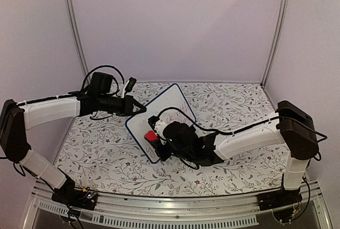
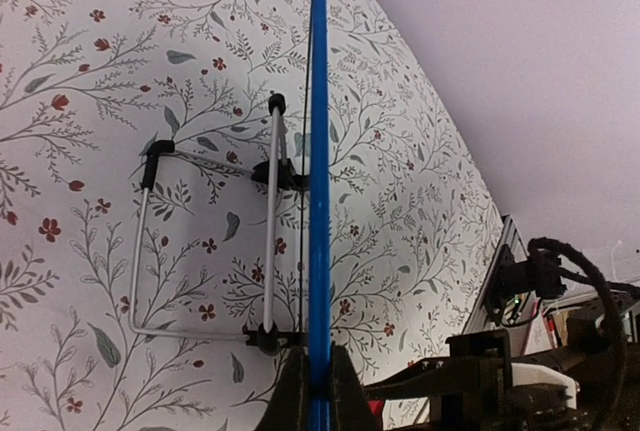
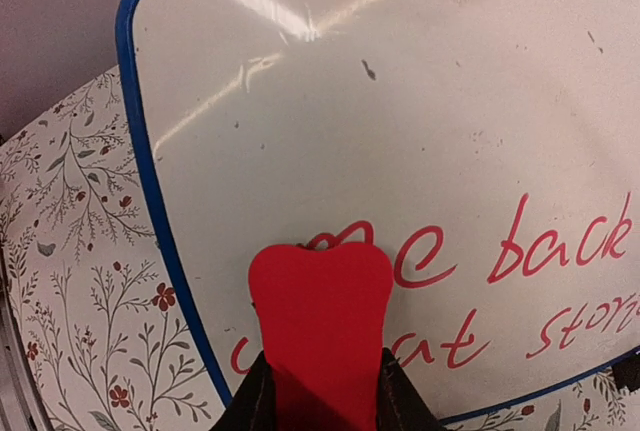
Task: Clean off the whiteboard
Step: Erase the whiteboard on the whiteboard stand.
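The whiteboard (image 1: pixel 159 117) stands tilted at the table's middle, white with a blue rim and red handwriting. My left gripper (image 1: pixel 139 109) is shut on its upper left edge; in the left wrist view (image 2: pixel 318 376) the blue rim (image 2: pixel 318 151) runs edge-on between the fingers. My right gripper (image 1: pixel 155 138) is shut on the red eraser (image 1: pixel 151 136) and presses it against the board's lower part. In the right wrist view the eraser (image 3: pixel 320 321) covers the start of the red writing (image 3: pixel 520 251) on the whiteboard (image 3: pixel 400 101), between the gripper (image 3: pixel 322 391) fingers.
The floral tablecloth (image 1: pixel 228 107) covers the table. The board's wire stand (image 2: pixel 200 241) shows behind it in the left wrist view. Purple walls and metal posts (image 1: pixel 276 27) enclose the back and sides. The aluminium rail (image 1: pixel 175 213) runs along the near edge.
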You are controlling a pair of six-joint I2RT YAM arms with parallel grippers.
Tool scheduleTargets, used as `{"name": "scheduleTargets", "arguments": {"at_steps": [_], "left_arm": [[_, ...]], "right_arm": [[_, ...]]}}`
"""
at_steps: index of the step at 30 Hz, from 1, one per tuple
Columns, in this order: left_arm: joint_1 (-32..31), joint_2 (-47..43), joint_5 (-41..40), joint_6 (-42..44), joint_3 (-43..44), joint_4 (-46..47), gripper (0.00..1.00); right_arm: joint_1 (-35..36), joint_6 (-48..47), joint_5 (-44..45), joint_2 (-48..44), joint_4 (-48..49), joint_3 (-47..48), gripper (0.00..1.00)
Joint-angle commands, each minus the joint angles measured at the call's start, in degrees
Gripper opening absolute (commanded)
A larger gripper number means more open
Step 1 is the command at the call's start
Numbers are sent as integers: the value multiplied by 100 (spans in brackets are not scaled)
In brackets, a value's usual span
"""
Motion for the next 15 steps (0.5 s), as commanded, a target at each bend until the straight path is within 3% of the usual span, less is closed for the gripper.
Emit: {"name": "scheduleTargets", "arguments": {"at_steps": [1, 8, 15], "left_arm": [[-143, -171, 225, -46, 57, 98, 0], [-140, -148, 229, -39, 57, 102, 0], [-137, -144, 242, -45, 66, 94, 0]], "right_arm": [[-139, -167, 121, 62, -91, 474, 25], [-159, -355, 193, 185, -235, 746, 25], [-159, -64, -61, 141, -136, 250, 24]]}}
